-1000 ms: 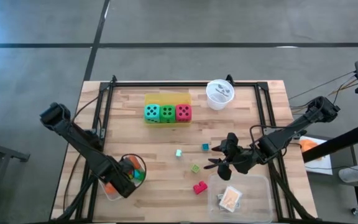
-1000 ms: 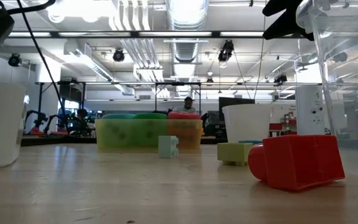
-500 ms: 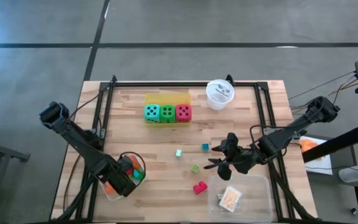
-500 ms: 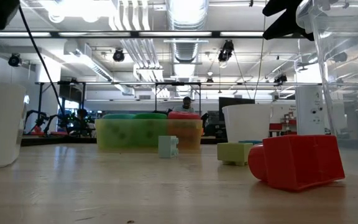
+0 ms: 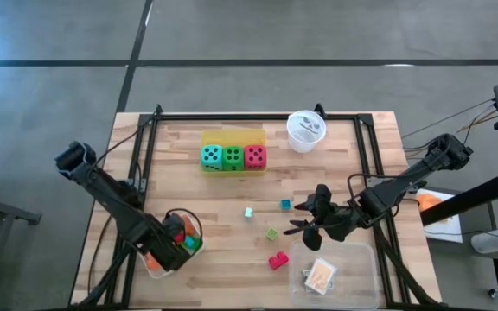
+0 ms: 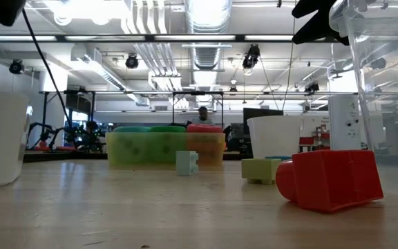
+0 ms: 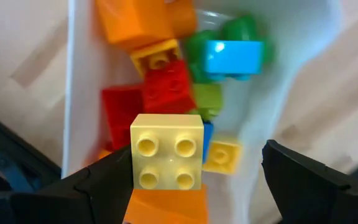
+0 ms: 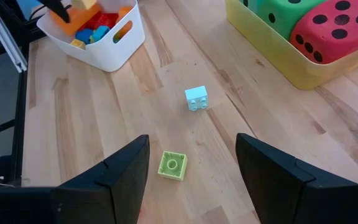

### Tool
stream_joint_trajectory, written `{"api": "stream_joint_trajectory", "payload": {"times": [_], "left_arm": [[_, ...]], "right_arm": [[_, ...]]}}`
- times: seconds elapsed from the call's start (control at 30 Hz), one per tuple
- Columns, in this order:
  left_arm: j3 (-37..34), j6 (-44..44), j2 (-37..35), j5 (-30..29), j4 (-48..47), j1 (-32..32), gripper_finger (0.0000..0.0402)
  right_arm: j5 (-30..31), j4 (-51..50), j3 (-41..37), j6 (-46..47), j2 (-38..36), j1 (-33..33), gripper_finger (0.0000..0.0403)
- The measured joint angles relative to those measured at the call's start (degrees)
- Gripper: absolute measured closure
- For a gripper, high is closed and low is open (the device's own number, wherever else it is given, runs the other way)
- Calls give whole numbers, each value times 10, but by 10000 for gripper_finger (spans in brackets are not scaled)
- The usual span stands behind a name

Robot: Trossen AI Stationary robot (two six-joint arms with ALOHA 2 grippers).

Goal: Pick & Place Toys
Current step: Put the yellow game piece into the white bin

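My left gripper hangs open over the white bin at the near left, which holds several bright blocks. A pale yellow block lies on top of the pile between the fingers, close beside one of them. My right gripper is open and empty above the table. In front of it lie a pale teal block and a light green block. A small blue block and a red block lie nearby. The teal, green and red dice sit in the yellow tray.
A clear tray with playing cards stands at the near right, just beside my right gripper. A round white cup stands at the far right. Bare wood lies between the bin and the loose blocks.
My left gripper has risen a little over the white bin and shifted slightly toward the table's far edge. My right arm has kept still.
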Motion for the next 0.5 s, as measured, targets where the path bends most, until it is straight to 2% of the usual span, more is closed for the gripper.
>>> {"api": "stream_joint_trajectory", "payload": {"times": [0.17,0.37,0.5], "left_arm": [[-33,-13,8,0,9,3,74],[-64,-25,0,4,86,4,74],[-63,-63,0,25,49,4,74]], "right_arm": [[0,0,0,0,0,0,168],[-1,0,0,0,0,0,168],[-1,0,0,0,0,0,168]]}}
